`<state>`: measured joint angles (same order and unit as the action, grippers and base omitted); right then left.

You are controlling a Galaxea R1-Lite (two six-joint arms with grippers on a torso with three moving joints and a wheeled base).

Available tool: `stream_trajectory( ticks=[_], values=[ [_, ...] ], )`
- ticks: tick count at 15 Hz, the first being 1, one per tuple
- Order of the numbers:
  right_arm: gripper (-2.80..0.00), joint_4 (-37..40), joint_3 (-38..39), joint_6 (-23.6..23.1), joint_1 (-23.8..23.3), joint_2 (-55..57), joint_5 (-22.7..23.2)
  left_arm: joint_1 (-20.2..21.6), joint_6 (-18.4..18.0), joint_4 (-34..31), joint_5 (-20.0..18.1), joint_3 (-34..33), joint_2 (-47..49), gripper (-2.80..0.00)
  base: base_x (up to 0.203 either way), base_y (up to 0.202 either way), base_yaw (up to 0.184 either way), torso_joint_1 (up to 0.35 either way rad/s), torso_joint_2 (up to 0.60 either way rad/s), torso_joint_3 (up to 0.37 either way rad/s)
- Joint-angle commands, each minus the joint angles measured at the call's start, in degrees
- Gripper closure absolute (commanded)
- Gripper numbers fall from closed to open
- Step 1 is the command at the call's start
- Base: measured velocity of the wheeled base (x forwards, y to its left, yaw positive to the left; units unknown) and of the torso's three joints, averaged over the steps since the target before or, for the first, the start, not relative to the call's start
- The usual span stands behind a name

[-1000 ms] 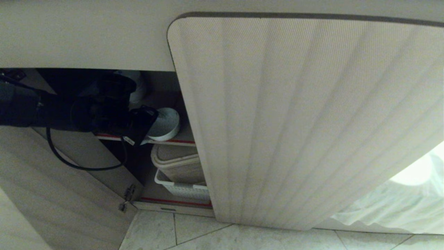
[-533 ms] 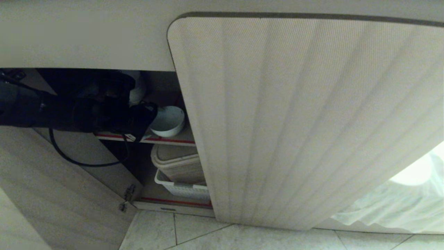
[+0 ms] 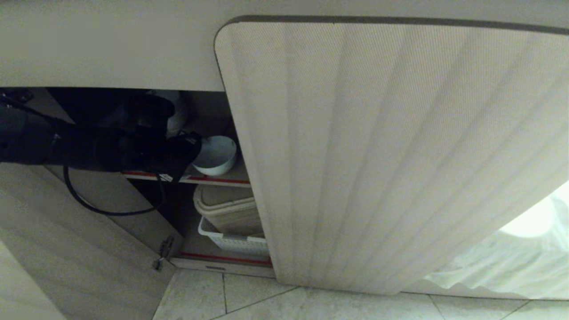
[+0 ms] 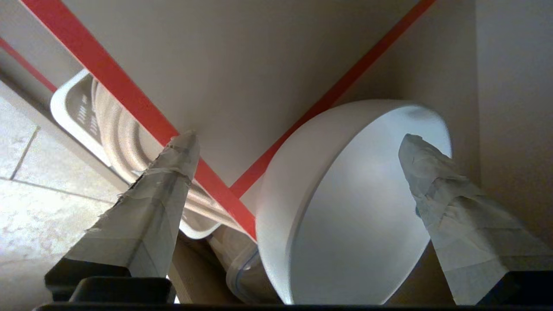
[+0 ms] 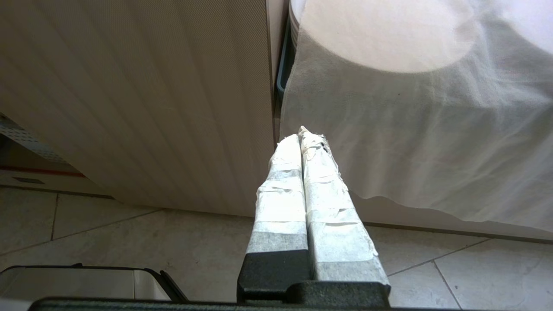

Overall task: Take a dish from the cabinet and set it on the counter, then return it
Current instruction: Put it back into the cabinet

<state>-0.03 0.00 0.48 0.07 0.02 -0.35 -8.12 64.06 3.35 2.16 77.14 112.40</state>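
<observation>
The dish [image 3: 215,155] is a small white bowl standing upright on the cabinet's upper red-edged shelf [image 3: 222,180]. My left arm reaches in from the left, and the left gripper [image 3: 189,149] sits at the bowl's near side. In the left wrist view the dish [image 4: 354,207] fills the space ahead and the left gripper [image 4: 298,140] is open wide. One taped finger [image 4: 164,194] stands clear outside the wall, and the other [image 4: 436,185] hovers over the bowl's opening. The right gripper [image 5: 302,134] hangs shut and empty near the floor. The counter's top is out of view.
The cabinet's left door [image 3: 66,249] is swung open, and its fluted right door [image 3: 378,155] is in front. On the lower shelf is a white perforated basket [image 3: 235,242] with a beige container [image 3: 226,209]. White cloth [image 5: 410,129] drapes on the right above the tile floor [image 5: 129,242].
The dish went from tilted in the left gripper's fingers to upright on the upper shelf. The left fingers spread apart and let go of it.
</observation>
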Motion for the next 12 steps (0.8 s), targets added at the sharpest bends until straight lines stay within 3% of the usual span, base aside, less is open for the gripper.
stream_trajectory(
  ticks=[1,3,6,12],
  values=[
    [0.00,-0.05,0.00,-0.04,0.02,-0.02,0.00,-0.35,0.11,5.70,0.85,-3.12,-0.37,-2.80,0.000,0.000,0.000,0.000,0.00,0.000],
    [0.00,-0.05,0.00,-0.03,0.01,-0.02,0.00,-0.96,-0.94,14.49,1.46,-8.14,-0.90,-2.80,0.000,0.000,0.000,0.000,0.00,0.000],
    [0.00,-0.03,0.00,-0.03,0.02,0.01,0.00,-2.46,-3.37,20.85,1.78,-12.80,-2.01,-2.80,0.000,0.000,0.000,0.000,0.00,0.000],
    [0.00,-0.01,0.00,-0.04,0.02,-0.02,0.00,-3.80,-4.82,23.10,3.69,-12.98,-3.39,-2.80,0.000,0.000,0.000,0.000,0.00,0.000]
  ],
)
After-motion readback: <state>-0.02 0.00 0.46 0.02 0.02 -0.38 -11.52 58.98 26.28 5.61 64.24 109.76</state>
